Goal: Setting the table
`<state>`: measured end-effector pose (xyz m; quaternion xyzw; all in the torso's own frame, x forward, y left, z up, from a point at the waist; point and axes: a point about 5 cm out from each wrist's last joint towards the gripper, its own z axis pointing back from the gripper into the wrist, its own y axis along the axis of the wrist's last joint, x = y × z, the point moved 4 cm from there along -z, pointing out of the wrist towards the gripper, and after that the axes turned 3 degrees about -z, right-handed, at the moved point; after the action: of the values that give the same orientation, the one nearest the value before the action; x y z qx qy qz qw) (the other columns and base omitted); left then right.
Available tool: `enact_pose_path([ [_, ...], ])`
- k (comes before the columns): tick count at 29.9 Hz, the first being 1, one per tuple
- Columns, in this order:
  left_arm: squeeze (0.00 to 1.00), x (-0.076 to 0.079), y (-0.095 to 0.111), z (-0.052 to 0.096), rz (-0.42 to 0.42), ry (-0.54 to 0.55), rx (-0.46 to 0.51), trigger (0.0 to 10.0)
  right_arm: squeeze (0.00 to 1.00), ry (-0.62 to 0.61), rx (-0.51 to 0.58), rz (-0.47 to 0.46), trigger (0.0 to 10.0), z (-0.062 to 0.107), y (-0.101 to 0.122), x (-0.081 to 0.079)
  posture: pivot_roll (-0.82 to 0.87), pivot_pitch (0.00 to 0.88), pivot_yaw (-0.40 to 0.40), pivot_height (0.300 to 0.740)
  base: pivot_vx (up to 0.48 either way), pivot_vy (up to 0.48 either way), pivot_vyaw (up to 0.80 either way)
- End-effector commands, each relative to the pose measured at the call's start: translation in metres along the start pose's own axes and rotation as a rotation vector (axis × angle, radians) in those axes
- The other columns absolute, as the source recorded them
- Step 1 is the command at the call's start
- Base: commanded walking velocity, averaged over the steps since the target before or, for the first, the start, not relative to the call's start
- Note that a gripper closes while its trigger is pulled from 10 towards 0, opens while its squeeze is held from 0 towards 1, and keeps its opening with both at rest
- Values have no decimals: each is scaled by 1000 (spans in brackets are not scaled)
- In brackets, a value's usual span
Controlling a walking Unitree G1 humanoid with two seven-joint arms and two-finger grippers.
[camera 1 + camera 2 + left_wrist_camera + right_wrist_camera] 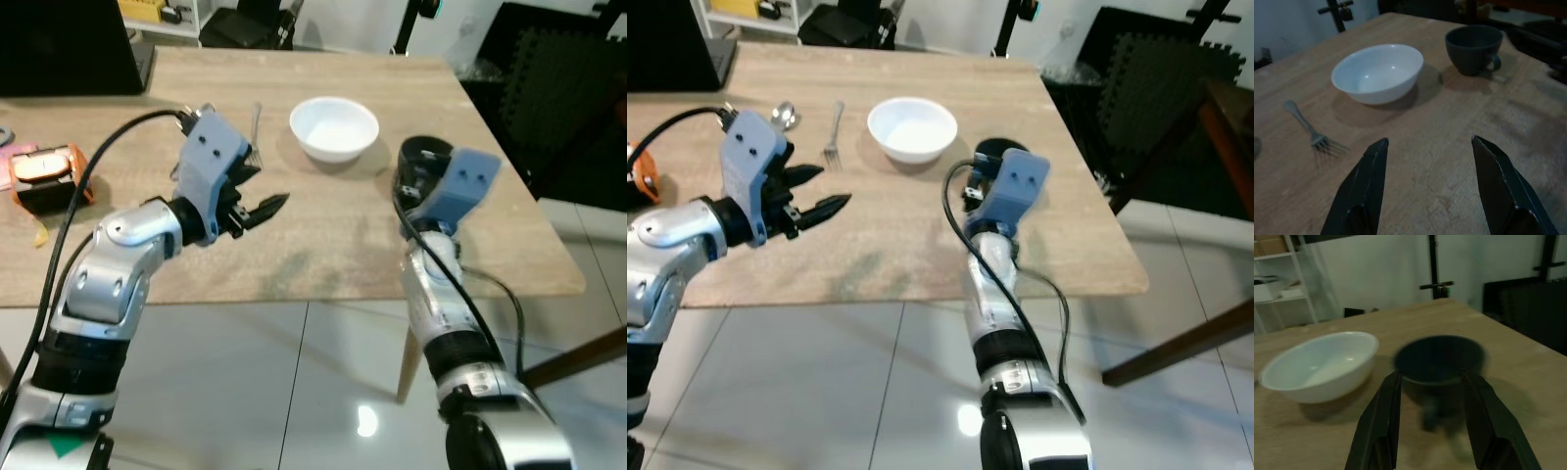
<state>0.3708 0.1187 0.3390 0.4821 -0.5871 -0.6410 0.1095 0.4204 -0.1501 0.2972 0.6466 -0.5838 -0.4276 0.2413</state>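
A white bowl (334,127) stands on the wooden table (323,245), with a fork (834,137) and a spoon (784,115) to its left. Right of the bowl stands a dark cup (994,155). My right gripper (1430,377) is open just in front of the cup (1440,360), its fingertips level with the cup's near wall on either side; the view is blurred there. Its blue wrist housing (465,181) hides part of the cup. My left gripper (260,211) hovers open and empty over the table, short of the fork (1312,132) and bowl (1376,73).
A black laptop (69,44) sits at the table's far left, and an orange and black object (44,176) lies near the left edge. A dark wooden chair (1225,127) stands right of the table. White floor tiles lie before the near edge.
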Motion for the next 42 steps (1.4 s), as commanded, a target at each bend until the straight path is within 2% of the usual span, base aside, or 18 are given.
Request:
enact_pose_path([
  [1, 0, -1, -5, 1, 9, 16, 3, 10000, 0, 24, 25, -1, 10000, 5, 8, -1, 148, 255, 2, 740, 0, 0, 0],
  [2, 0, -9, -2, 0, 25, 97, 34, 10000, 0, 51, 34, 46, 10000, 17, 12, 6, 135, 244, -1, 740, 0, 0, 0],
  [3, 0, -13, -1, 0, 37, 130, 47, 10000, 0, 59, 27, 52, 10000, 22, 13, 8, 127, 235, -1, 740, 0, 0, 0],
  [11, 0, -22, 6, 2, 58, 211, 89, 10000, 0, 134, -9, 106, 10000, 33, 16, 13, 102, 201, 0, 740, 0, 0, 0],
  [13, 0, -33, 9, 5, 94, 328, 109, 10000, 0, 161, -34, 112, 10000, 34, 15, 13, 88, 166, 12, 740, 0, 0, 0],
  [14, 0, -33, 9, 5, 94, 328, 109, 10000, 0, 161, -34, 112, 10000, 34, 15, 13, 88, 166, 12, 740, 0, 0, 0],
  [15, 0, -35, 9, 8, 108, 377, 113, 10000, 0, 172, -41, 111, 10000, 35, 15, 12, 85, 164, 8, 740, 0, 0, 0],
  [16, 0, -28, 7, 12, 136, 413, 124, 10000, 0, 191, -62, 97, 10000, 42, 15, 10, 91, 165, 6, 740, 0, 0, 0],
  [22, 0, -21, 3, 16, 150, 435, 110, 10000, 0, 213, -95, 85, 10000, 46, 12, 5, 102, 158, 0, 740, 0, 0, 0],
  [27, 0, -20, 1, 20, 156, 461, 107, 10000, 0, 226, -107, 71, 10000, 46, 10, 0, 107, 141, -6, 740, 0, 0, 0],
  [32, 0, -22, -11, 24, 155, 514, 56, 10000, 0, 234, -127, 65, 10000, 49, 6, -4, 109, 116, -13, 740, 0, 0, 0],
  [42, 0, -20, -19, 30, 147, 551, 20, 10000, 0, 244, -164, 43, 10000, 54, -2, -9, 112, 112, -24, 740, 0, 0, 0],
])
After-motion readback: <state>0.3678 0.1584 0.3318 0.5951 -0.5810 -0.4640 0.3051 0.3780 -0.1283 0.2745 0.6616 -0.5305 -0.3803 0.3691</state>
